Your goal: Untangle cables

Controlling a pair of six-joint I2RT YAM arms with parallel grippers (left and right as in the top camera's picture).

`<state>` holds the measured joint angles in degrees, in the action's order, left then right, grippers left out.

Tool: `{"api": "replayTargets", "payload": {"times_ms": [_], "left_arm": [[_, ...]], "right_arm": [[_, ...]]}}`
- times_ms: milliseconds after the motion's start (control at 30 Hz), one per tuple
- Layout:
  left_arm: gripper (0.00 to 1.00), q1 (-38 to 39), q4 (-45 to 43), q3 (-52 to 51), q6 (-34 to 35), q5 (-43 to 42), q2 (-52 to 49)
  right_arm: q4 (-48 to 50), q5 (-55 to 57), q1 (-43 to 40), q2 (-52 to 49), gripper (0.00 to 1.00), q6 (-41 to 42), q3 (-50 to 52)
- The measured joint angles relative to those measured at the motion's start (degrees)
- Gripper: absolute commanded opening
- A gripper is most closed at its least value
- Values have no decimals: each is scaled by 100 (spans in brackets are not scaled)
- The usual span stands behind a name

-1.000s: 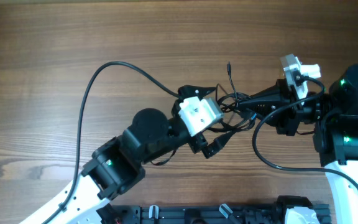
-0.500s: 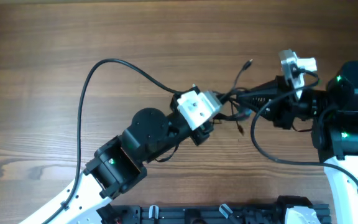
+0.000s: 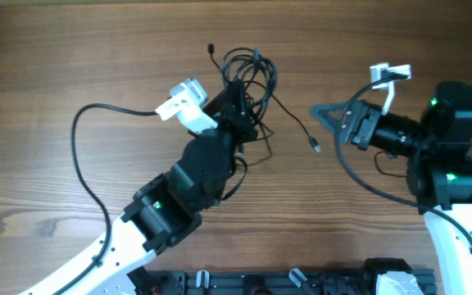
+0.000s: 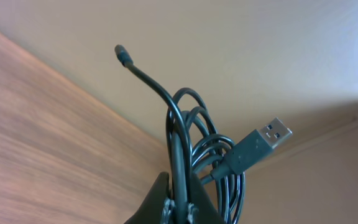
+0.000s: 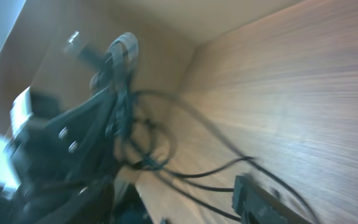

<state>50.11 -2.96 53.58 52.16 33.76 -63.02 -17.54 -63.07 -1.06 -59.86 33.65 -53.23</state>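
Desk (image 3: 47, 49): brown wood-grain surface, filling the overhead view. Black rail (image 3: 334, 283) with clips runs along its near edge.

We see the cables (image 3: 251, 70) as thin black wires wound into a loose coil, pinched at its base in the closed left claw (image 3: 239, 92) and standing up out of it. One strand trails right over the tabletop (image 3: 56, 49) and ends in a small dark plug (image 3: 315, 146). Up close we find a silver-tipped USB plug (image 4: 263, 140) jutting right of the loops and a thin round end (image 4: 123, 55) poking up to the left.
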Motion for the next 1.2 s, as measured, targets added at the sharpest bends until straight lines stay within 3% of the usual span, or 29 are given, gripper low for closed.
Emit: {"api": "replayTargets", "payload": {"times_ms": [267,300,333,400,433,633,700,733,833,967,1033,1100,1200], "left_arm": [[4,109,-822,0,586,-1029,-354],[4,177,-846,0,590,-1082,-352],[4,280,-855,0,603,-1097,-352],[4,426,-903,0,605,-1097,-352],[4,485,-890,0,605,-1064,-352],[5,503,-960,-7,522,-555,-352],[23,389,-1023,-28,299,-413,-258],[41,326,-1034,-42,264,-343,-195],[65,-166,-1213,-42,-74,131,238],[100,-466,-1248,-28,-1191,407,758],[100,-479,-1080,-26,-2321,190,885],[100,-494,-50,28,-4035,-592,1152],[100,-492,697,31,-5580,-1403,1283]], "right_arm": [[468,422,1252,0,59,-260,2],[520,468,1279,0,53,-225,2],[557,529,1292,0,35,-229,2],[557,573,1292,-4,8,-184,7],[560,564,1292,-4,4,-177,7],[382,570,1309,-4,5,-212,4],[363,577,1322,-4,4,-251,4],[293,577,1331,-4,4,-269,-4],[177,616,1327,-26,4,-271,2],[173,636,1327,-26,4,-271,2],[308,616,1327,-26,4,-273,9],[629,417,1325,-31,4,-321,28],[894,-116,1325,-31,4,-378,37]]}}
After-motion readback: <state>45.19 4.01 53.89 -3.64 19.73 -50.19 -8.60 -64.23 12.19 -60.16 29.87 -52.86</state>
